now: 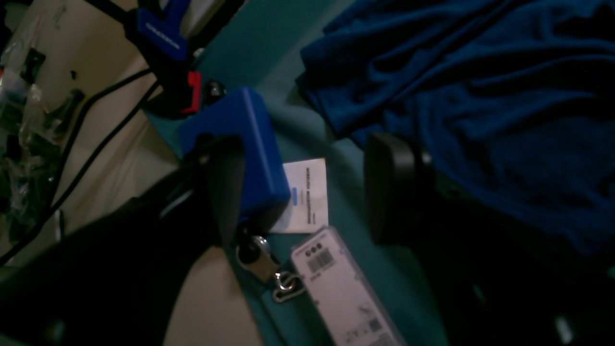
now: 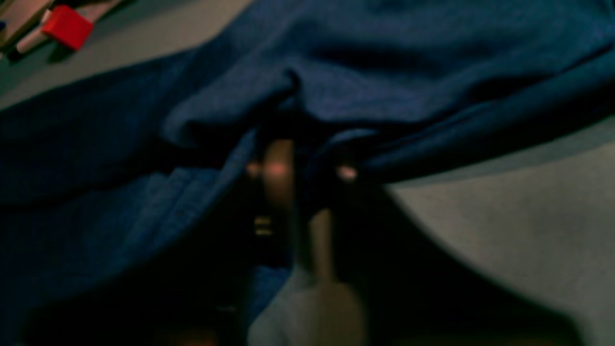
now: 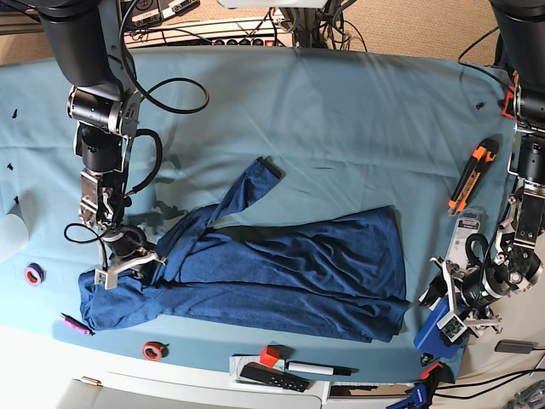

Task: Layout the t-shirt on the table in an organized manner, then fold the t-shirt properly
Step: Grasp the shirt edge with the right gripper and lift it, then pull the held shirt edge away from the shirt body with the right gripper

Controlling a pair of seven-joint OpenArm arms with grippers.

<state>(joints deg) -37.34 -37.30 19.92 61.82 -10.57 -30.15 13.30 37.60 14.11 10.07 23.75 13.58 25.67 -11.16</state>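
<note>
The dark navy t-shirt (image 3: 289,273) lies crumpled and wide across the front half of the table (image 3: 341,111), with one sleeve pointing toward the back. My right gripper (image 3: 128,264) sits at the shirt's left end. In the right wrist view it (image 2: 300,170) is closing on a raised fold of the t-shirt (image 2: 384,62). My left gripper (image 3: 451,319) hovers at the table's right front corner, beside the shirt's right edge (image 1: 480,96). Its fingers (image 1: 226,187) stand part open, with only the teal cloth and a white card between them.
A blue box (image 1: 240,144), a white card (image 1: 307,194) and a clear-cased label (image 1: 336,288) lie under the left gripper, near a blue clamp (image 1: 163,38). An orange cutter (image 3: 467,175) lies at the right. A red cube (image 3: 270,355), remote (image 3: 272,376) and tape rolls (image 3: 153,349) line the front edge.
</note>
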